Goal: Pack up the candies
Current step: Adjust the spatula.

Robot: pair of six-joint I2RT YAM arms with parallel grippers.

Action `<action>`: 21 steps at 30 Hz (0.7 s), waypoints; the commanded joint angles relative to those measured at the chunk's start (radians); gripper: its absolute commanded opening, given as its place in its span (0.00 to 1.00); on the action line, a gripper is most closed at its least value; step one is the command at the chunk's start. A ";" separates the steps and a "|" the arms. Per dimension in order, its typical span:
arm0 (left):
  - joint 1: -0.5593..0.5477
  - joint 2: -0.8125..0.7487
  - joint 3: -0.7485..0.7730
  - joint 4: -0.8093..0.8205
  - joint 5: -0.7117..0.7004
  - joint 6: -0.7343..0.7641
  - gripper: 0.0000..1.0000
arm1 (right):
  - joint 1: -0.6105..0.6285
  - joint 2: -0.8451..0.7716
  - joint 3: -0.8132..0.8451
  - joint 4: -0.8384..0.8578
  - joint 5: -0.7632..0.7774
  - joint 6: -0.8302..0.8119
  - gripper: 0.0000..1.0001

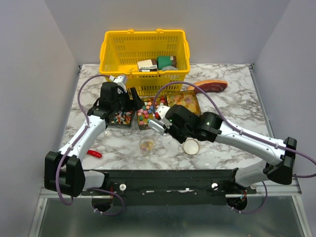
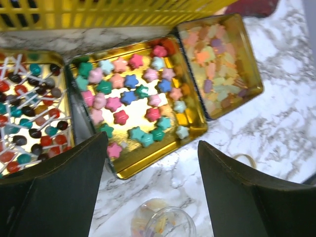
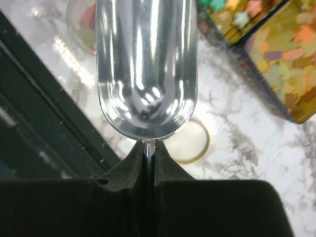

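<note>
From above, three shallow golden tins [image 1: 183, 92] lie side by side on the marble-pattern table [image 1: 232, 113], in front of a yellow plastic basket [image 1: 111, 54] with slotted walls. The candies [image 1: 144, 111] fill these tins. The boxes [image 1: 148, 64] in the basket carry labels, but the print is too small to read. The left gripper [image 1: 129, 100] hangs over the left tin. The right gripper [image 1: 160, 119] holds a metal scoop [image 1: 157, 126] near a clear cup [image 1: 147, 144], and a round lid [image 1: 191, 146] lies flat close by.

The left wrist view shows the shapes better. The left tin has small round lollipops in red, teal and dark brown on white sticks. The middle one has glossy stars in pink, blue and green, and the right one has pale, flat yellow-orange pieces. The black fingers [image 2: 54, 192] stand wide apart with nothing between them.

The right wrist view alone shows that both fingers [image 3: 123, 173] press on the scoop's thin handle. The polished bowl is empty.
</note>
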 commanded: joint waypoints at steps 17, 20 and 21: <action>-0.016 -0.042 -0.109 0.331 0.613 -0.105 0.83 | -0.115 -0.137 -0.134 0.453 0.051 -0.193 0.01; -0.023 -0.039 -0.111 0.278 0.555 -0.079 0.80 | -0.134 -0.154 -0.119 0.453 0.015 -0.167 0.01; -0.025 -0.036 -0.109 0.264 0.541 -0.062 0.78 | -0.144 -0.157 -0.111 0.454 -0.011 -0.164 0.01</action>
